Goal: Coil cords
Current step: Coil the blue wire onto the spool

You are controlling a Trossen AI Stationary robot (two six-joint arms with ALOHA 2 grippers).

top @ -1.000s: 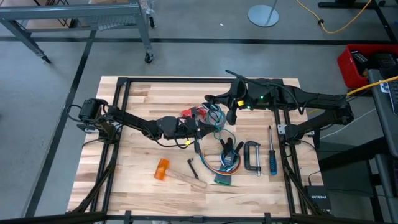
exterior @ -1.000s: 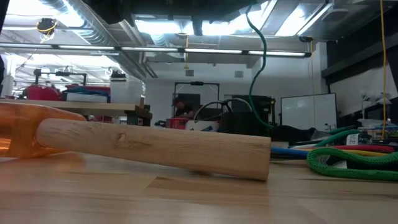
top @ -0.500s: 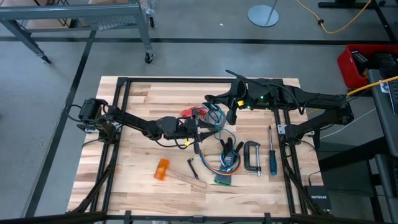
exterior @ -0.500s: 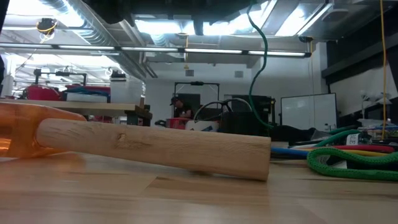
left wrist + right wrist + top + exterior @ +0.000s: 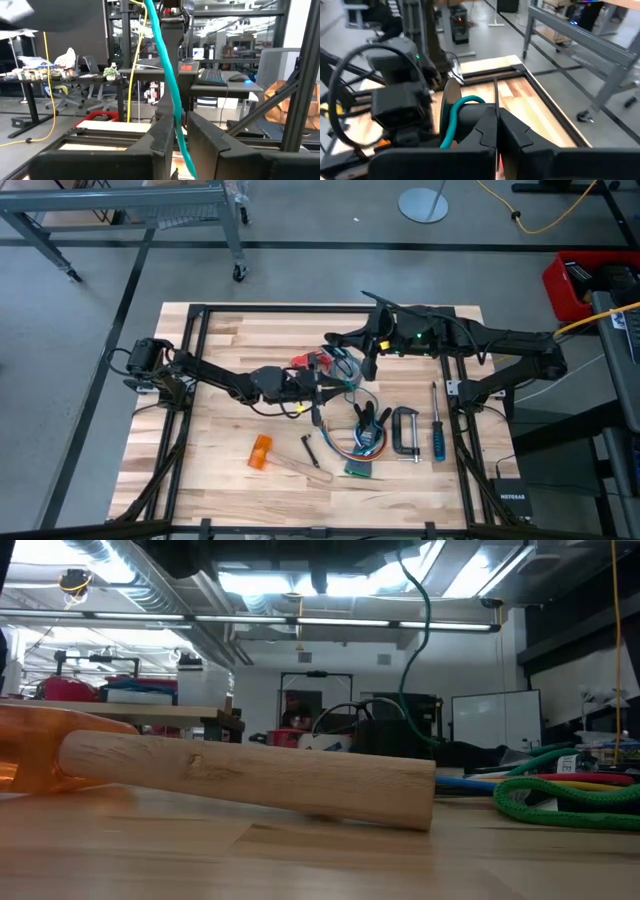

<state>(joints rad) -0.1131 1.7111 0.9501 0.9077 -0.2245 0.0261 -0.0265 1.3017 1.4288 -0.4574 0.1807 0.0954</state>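
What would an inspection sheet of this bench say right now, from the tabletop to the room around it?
Surface: wooden table, framed by black rails.
Job's things: teal cord runs between the left pincer's fingers; a cord bundle with a red piece sits mid-table.
Clutter: orange mallet with wooden handle, C-clamp, blue screwdriver, green rope.
Grippers: left pincer at mid-table around the teal cord; right pincer shut on the teal cord just above it.
Cables: yellow cable on the floor.
Surroundings: workshop with desks, a red box, a person far off.
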